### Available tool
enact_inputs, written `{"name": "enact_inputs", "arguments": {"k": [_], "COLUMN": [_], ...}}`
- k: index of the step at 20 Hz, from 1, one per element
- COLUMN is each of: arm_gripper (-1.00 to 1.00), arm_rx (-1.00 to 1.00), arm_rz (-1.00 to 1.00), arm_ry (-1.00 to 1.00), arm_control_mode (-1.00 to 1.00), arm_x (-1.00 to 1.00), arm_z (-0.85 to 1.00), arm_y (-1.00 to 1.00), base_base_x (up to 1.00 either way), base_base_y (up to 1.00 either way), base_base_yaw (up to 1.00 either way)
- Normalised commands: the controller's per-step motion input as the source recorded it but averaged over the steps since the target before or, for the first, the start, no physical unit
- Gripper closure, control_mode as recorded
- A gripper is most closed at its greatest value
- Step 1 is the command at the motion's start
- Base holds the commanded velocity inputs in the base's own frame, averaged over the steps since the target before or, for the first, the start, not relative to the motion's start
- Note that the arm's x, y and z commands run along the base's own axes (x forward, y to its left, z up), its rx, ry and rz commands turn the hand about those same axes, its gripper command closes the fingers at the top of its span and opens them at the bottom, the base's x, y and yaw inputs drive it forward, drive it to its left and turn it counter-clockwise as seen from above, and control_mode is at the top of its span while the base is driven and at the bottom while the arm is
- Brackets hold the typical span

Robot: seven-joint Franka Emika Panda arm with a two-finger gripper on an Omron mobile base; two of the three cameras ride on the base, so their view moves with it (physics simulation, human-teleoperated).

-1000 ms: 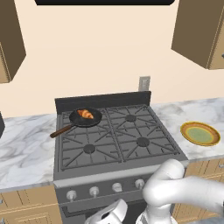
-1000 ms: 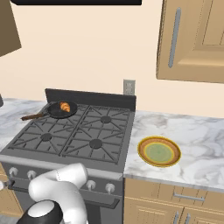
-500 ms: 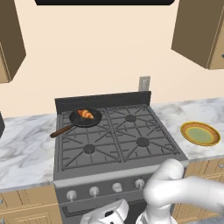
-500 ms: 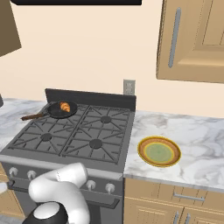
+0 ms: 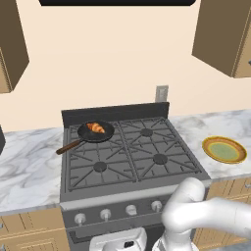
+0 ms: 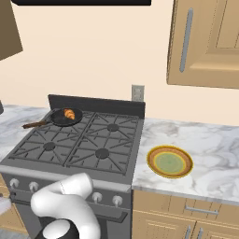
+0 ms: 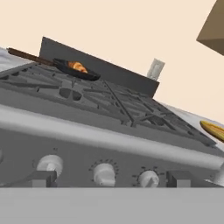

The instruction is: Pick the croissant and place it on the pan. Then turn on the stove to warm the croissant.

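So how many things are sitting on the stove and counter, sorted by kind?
Pans: 1, the pan on the back left burner of the stove
Pastries: 1, the croissant inside that pan
Plates: 1, the plate on the counter right of the stove
Total: 3

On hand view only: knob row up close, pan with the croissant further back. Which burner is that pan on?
Observer: The small round black frying pan, holding the golden crescent croissant, sits on the back left burner of the dark grey four-burner gas stove.
Operator: Where does its handle end?
Observer: The long reddish-brown handle points front-left. Its tip just passes the stove's left edge.
Operator: Yellow sliver at my right edge?
Observer: A round yellow-rimmed green plate, lying flat on the white marble counter, right of the stove and apart from it.
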Motion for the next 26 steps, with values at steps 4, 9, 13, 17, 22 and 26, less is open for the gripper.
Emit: {"name": "enact_inputs", "arguments": {"k": [4, 9, 13, 17, 22, 26], "arm_gripper": [-1.0, -1.0, -1.0, -1.0, -1.0, -1.0], "arm_rx": [0.13, 0.09, 0.01, 0.0, 0.0, 0.0], "arm_rz": [0.0, 0.0, 0.0, 0.0, 0.0, 0.0], "arm_ry": [-0.08, -0.03, 0.0, 0.0, 0.0, 0.0], "arm_control_mode": [-1.0, -1.0, -1.0, -1.0, -1.0, -1.0], "arm_x": [0.0, 0.03, 0.04, 0.17, 0.23, 0.19], "arm_z": [0.0, 0.0, 0.0, 0.0, 0.0, -0.06], "arm_y": [0.0, 0.0, -0.01, -0.02, 0.0, 0.0], "base_base_x": [0.0, 0.0, 0.0, 0.0, 0.0, 0.0], "base_base_y": [0.0, 0.0, 0.0, 0.0, 0.0, 0.0], "base_base_yaw": [0.0, 0.0, 0.0, 0.0, 0.0, 0.0]}}
